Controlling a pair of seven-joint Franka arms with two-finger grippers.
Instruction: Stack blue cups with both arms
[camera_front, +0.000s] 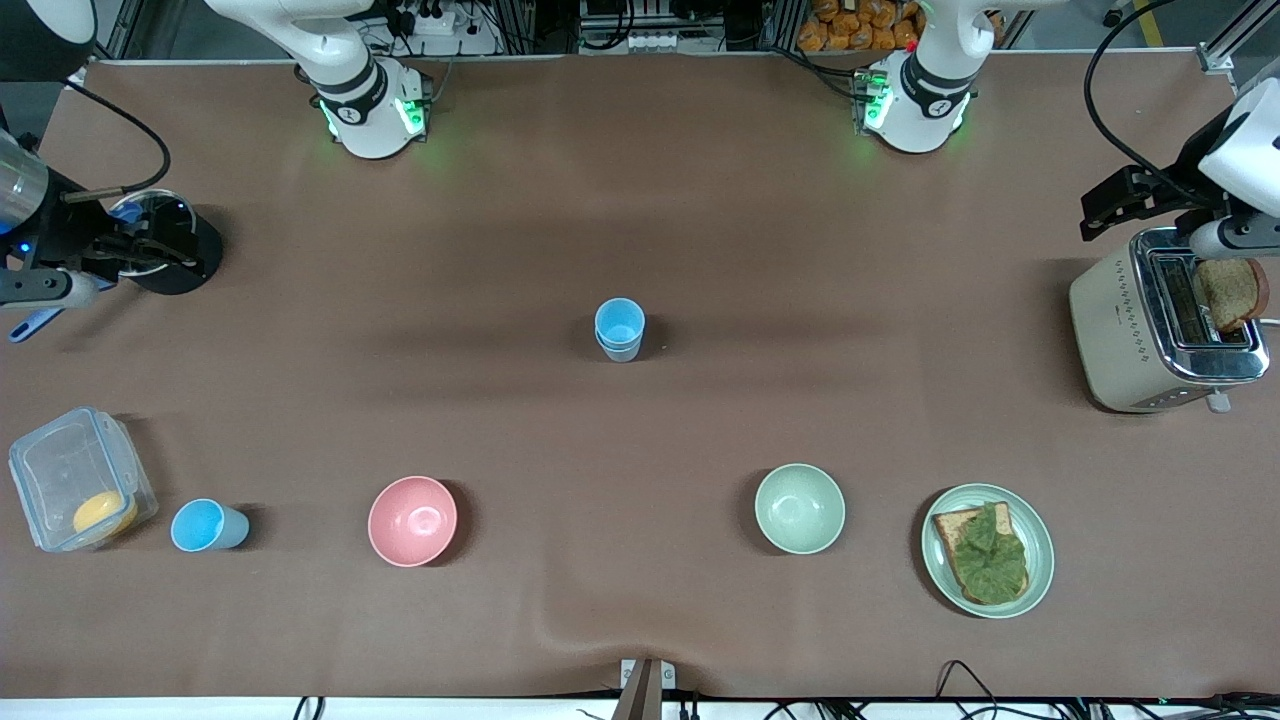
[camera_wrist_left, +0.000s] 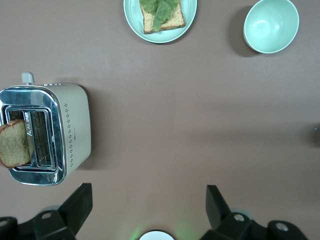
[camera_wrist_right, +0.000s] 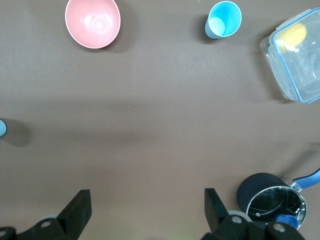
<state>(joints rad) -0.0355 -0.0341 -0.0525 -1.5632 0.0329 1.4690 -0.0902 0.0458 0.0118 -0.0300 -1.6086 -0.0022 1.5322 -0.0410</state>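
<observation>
**Blue cups: one pair nested, one loner left to fetch**

Blue cups sit in two places. A nested stack (camera_front: 620, 328) stands upright at the centre of the worktop (camera_front: 640, 200). A single cup (camera_front: 207, 525) stands at about eight o'clock from it, between the clear lidded box (camera_front: 80, 480) and the pink bowl (camera_front: 412, 520).

These look like thin, smooth plastic, so I judge them light, a bit springy and slippery. A hard pinch could flex the wall or squirt the cup out. The taper suggests gripping across the rim or just under it, one finger inside and one outside, and lowering straight so it seats without jamming.

The right gripper (camera_wrist_right: 145, 207) hangs over the small dark pan (camera_front: 165, 240) at nine o'clock, fingers spread and empty. The left gripper (camera_wrist_left: 147, 205) hangs beside the toaster (camera_front: 1160, 330) at three o'clock, also spread and empty. Neither is near a cup.

How many cups make up the stack is hard to say; two rims show, no more. The right wrist view catches only a sliver of the stack at its edge, and the left wrist view shows no cup at all. Both arms run off the front view's edges.
</observation>
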